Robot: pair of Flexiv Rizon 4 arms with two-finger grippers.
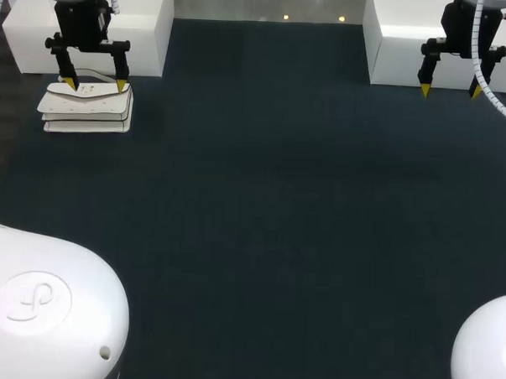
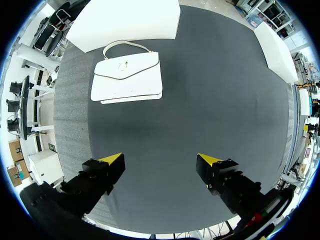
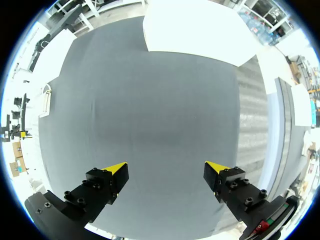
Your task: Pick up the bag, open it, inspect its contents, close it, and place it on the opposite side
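L pincer [image 2: 161, 160] wide; bag [image 2: 127, 77] nr edge

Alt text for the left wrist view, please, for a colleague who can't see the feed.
A white handbag lies flat and closed on the dark table, its handle pointing away, ahead of the open left gripper and clear of both fingers. A white block stands just beyond the bag.

Dark mat [image 1: 261, 198] covers most of the tabletop. White block [image 1: 151, 26] at far left corner — second white block [image 1: 394, 45] at far right, well apart.
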